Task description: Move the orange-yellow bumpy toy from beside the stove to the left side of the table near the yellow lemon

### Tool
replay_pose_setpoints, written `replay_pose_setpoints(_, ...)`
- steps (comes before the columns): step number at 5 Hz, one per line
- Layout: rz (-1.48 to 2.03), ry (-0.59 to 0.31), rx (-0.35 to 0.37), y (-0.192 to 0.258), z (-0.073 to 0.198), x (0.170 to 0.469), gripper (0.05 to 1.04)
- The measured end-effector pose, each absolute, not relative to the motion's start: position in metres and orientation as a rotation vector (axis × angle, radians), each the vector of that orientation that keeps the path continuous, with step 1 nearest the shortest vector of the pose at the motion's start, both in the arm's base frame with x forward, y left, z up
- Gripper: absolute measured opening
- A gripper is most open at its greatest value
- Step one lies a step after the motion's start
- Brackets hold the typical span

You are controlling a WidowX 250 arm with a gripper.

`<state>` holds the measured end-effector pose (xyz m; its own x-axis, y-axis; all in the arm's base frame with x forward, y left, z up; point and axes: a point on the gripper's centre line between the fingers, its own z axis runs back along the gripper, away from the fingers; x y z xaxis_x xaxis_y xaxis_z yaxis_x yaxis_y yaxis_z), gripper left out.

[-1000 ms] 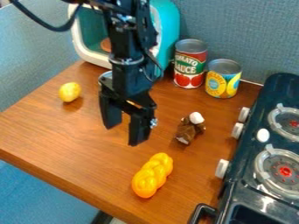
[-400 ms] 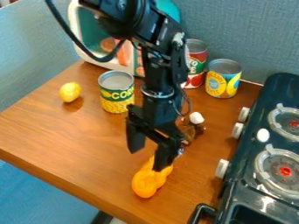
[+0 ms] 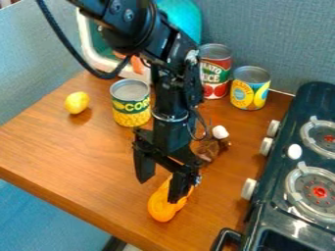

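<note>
Though partly behind fingers (image 3: 177, 189), orange braid (image 3: 161, 204) near brown toy (image 3: 210, 148).

Worktop (image 3: 85, 162): smooth, wood-grained, with a soft sheen. Cans (image 3: 131, 104): metal tops, glossy labels. Twisted orange object (image 3: 161, 206): smooth, shiny, plastic-like. Wall panel (image 3: 281, 39): matt, woven, cloth-like. Stove (image 3: 288, 215): glossy.
</note>
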<state>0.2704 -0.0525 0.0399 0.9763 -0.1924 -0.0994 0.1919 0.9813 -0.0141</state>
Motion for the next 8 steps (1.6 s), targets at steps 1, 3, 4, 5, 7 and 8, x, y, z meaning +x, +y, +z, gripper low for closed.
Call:
replay_pose_setpoints(1,-0.145,0.087,0.007,-0.051,0.033,0.267,1.001)
replay_pose_setpoints(3,-0.116,0.029,-0.017,-0.059,0.034,0.269,1.001)
replay_pose_setpoints(4,-0.103,0.023,-0.020,-0.059,0.034,0.267,1.001)
replay_pose_setpoints(5,-0.087,0.023,-0.011,-0.058,0.034,0.267,1.001)
replay_pose_setpoints(7,-0.077,0.055,-0.013,-0.056,0.017,0.267,0.888)
replay_pose_setpoints(8,-0.055,0.051,-0.017,-0.055,0.016,0.267,0.779)
